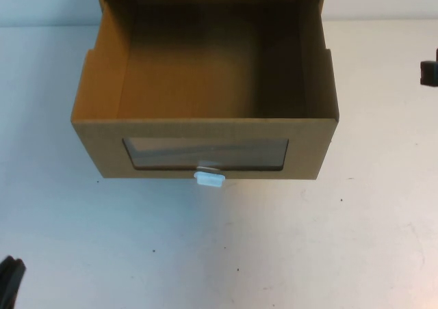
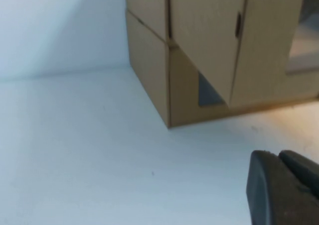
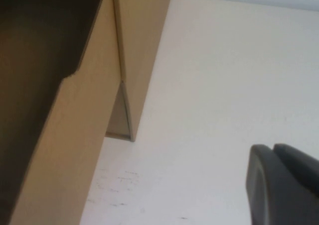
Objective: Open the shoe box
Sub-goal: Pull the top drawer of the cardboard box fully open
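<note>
The brown cardboard shoe box (image 1: 205,128) stands at the middle back of the white table. Its drawer is slid out toward me, and the inside (image 1: 205,70) looks empty. The drawer front has a clear window (image 1: 205,153) and a small white pull tab (image 1: 209,178). My left gripper (image 1: 8,281) is at the near left corner, far from the box, shut on nothing (image 2: 276,155). My right gripper (image 1: 430,72) sits at the right edge, level with the box and apart from it, also shut and empty (image 3: 271,148). The wrist views show the box's side corners (image 2: 199,60) (image 3: 75,110).
The white table (image 1: 274,240) stretches out in front of the box and on both sides of it, with a few small dark specks. A pale wall rises behind the box.
</note>
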You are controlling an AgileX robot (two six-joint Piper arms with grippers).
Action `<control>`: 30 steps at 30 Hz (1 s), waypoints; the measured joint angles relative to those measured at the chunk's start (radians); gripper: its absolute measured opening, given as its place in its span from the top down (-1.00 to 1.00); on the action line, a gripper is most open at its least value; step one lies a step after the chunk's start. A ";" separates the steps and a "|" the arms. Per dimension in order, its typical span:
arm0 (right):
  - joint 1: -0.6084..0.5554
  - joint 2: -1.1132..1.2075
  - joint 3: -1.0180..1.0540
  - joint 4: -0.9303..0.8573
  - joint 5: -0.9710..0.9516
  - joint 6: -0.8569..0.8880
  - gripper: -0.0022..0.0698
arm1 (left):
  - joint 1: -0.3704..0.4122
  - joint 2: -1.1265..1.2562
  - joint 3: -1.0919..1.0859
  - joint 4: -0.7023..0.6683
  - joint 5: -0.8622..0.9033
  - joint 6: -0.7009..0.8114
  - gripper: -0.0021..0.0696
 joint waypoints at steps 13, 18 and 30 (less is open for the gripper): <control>0.000 0.000 0.000 0.051 -0.050 -0.001 0.98 | 0.000 0.000 0.000 0.006 0.099 0.007 0.95; 0.000 0.001 0.000 0.075 -0.020 -0.001 0.98 | 0.000 0.000 0.000 0.007 0.099 0.009 0.95; 0.000 0.062 0.000 -0.030 -0.005 -0.002 0.98 | 0.000 0.000 0.000 0.007 0.101 0.010 0.95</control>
